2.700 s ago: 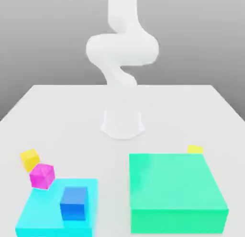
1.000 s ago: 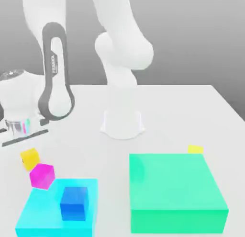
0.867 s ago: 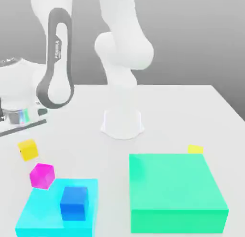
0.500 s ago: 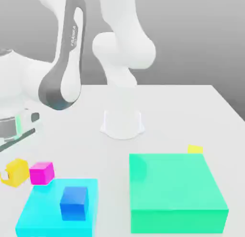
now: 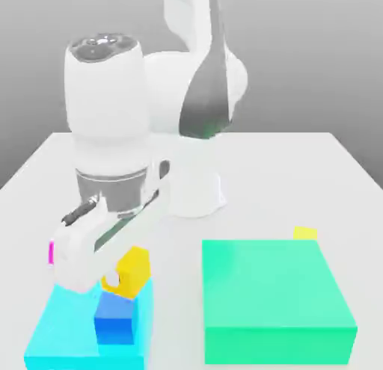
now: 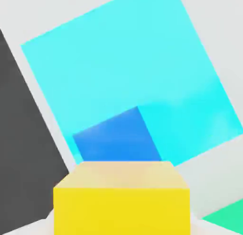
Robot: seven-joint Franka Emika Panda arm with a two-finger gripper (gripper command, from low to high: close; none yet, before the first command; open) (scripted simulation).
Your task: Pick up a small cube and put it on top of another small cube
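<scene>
The small golden-yellow cube (image 5: pixel 135 270) (image 6: pixel 121 201) hangs off the table with my gripper (image 5: pixel 122 276) shut on it. It sits just over the deep-blue cube (image 5: pixel 114 321) (image 6: pixel 116 140), slightly toward the exterior view's right. I cannot tell whether the two cubes touch. The blue cube rests on the wide flat cyan block (image 5: pixel 63 333) (image 6: pixel 128 68). My white hand (image 5: pixel 93 245) reaches down over the cyan block and hides most of the fingers.
A sliver of the magenta cube (image 5: pixel 51 251) peeks out behind my hand. A large green block (image 5: pixel 273 297) (image 6: pixel 230 217) stands at the exterior view's right, with a tiny pale yellow block (image 5: pixel 304 233) behind it. The arm's base (image 5: pixel 196 190) is mid-table.
The yellow cube has left the table beside the magenta cube and now hangs over the blue cube. My arm swung toward the exterior view's right, over the cyan block.
</scene>
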